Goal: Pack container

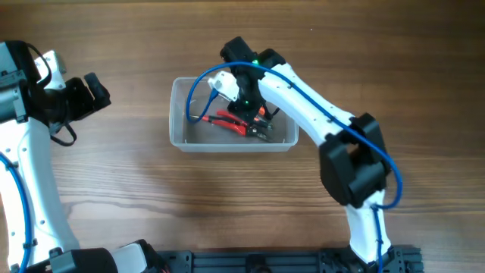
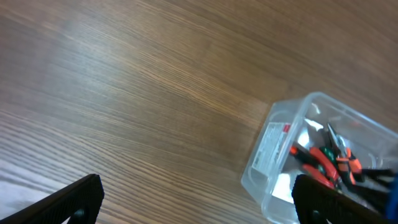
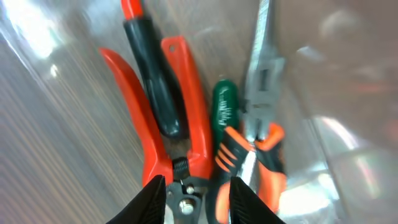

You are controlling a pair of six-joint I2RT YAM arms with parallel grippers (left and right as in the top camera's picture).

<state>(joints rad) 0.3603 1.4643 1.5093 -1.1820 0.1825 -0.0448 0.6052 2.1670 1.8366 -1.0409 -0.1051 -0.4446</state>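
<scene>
One wood-grain table [image 1: 114,189], clear container [image 1: 176,114] near centre, tools [image 1: 229,121] inside

Wooden table [image 1: 114,197], brown, with the grain running left-right across my workspace. Directly on it is the clear plastic container [image 1: 179,141]: upright, base flat on the wood, long sides along the grain, roughly mid-table and a bit toward the far side from my bases. In my left wrist view the table [image 2: 124,93] fills most of the frame. The container [image 2: 258,180] sits at lower right, with a white label [image 2: 273,144] with a red mark on its short wall.
</scene>
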